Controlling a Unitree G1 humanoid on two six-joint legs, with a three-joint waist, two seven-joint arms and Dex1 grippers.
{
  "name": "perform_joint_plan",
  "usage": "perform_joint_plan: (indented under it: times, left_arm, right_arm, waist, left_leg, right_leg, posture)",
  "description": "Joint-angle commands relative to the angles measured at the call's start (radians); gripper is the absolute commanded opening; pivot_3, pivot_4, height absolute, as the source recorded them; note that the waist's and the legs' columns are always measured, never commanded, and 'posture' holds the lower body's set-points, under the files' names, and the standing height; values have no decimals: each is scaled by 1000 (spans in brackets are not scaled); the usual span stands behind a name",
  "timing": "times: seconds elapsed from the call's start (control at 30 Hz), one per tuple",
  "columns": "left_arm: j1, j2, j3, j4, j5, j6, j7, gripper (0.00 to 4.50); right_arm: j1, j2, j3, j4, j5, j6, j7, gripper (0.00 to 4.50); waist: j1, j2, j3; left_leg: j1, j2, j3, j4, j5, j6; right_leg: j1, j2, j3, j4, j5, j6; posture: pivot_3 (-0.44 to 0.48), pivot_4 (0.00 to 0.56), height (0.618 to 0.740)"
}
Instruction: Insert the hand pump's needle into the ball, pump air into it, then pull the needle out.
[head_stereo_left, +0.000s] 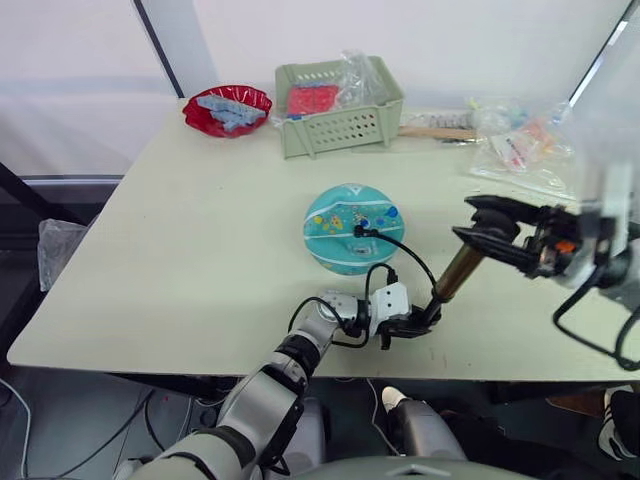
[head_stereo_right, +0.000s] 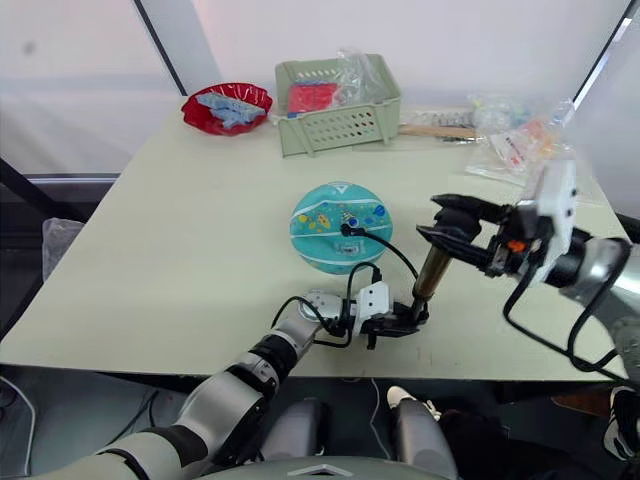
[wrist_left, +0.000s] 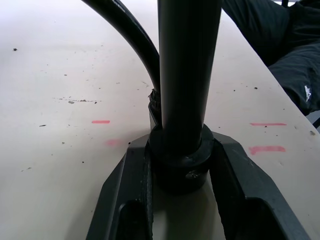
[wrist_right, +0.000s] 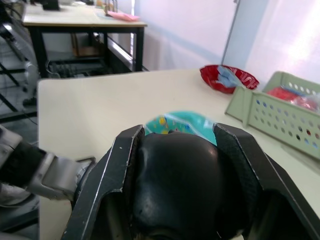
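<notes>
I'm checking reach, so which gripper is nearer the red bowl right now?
Left, though neither is close. The left gripper clamps the hand pump base near the table's front edge; the right gripper holds its handle, farther from the red bowl.

red bowl (head_stereo_left: 227, 108), green basket (head_stereo_left: 338, 106), plastic bags (head_stereo_left: 520, 145)

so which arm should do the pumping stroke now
Right. The right gripper is shut on the black T-handle atop the brass-gold hand pump, while the left gripper clamps its base on the table.
</notes>
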Motion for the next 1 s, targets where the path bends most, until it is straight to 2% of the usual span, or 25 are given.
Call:
perform_joint_plan:
  times: [0.03,0.23,0.4,0.63,0.73,1.0]
  left_arm:
    - [48,27,-34,77,64,21,-6,1081]
    - [52,30,-38,85,72,0,8,1081]
    - [54,27,-33,102,73,2,18,1081]
    - [56,29,-45,134,96,-11,39,1081]
    - [56,31,-42,139,95,-11,38,1081]
    - [54,34,-55,151,109,-6,36,1081]
  right_arm:
    - [72,42,111,62,-141,-45,-10,1787]
    - [164,146,228,158,-324,-209,-31,1787]
    - [195,183,232,193,-396,-314,-40,1787]
    - [130,162,135,88,-275,-245,-24,1787]
    - [84,132,89,30,-194,-170,-25,1787]
    - [-52,10,-69,-38,21,8,-22,1787]
  waist:
    - [0,-2,-2]
    - [0,-3,-7]
    - [0,-1,-9]
    - [1,-1,-8]
    - [1,3,-5]
    - [2,3,-3]
  left_leg:
    - [0,0,0,0,0,0]
    - [1,1,0,0,0,0]
    - [1,1,0,0,0,0]
    - [1,0,1,0,0,0]
    - [0,0,1,0,0,0]
    - [-1,0,0,0,0,0]
  right_leg:
    - [0,0,0,0,-1,-1]
    - [0,1,0,0,-2,-3]
    - [0,1,0,1,-2,-4]
    - [0,0,1,1,-2,-4]
    - [0,0,1,1,-2,-4]
    - [0,0,0,0,-2,-4]
  posture:
    - [0,150,736]
    - [0,150,736]
    - [0,150,736]
    - [0,150,736]
    - [0,150,736]
    - [0,150,736]
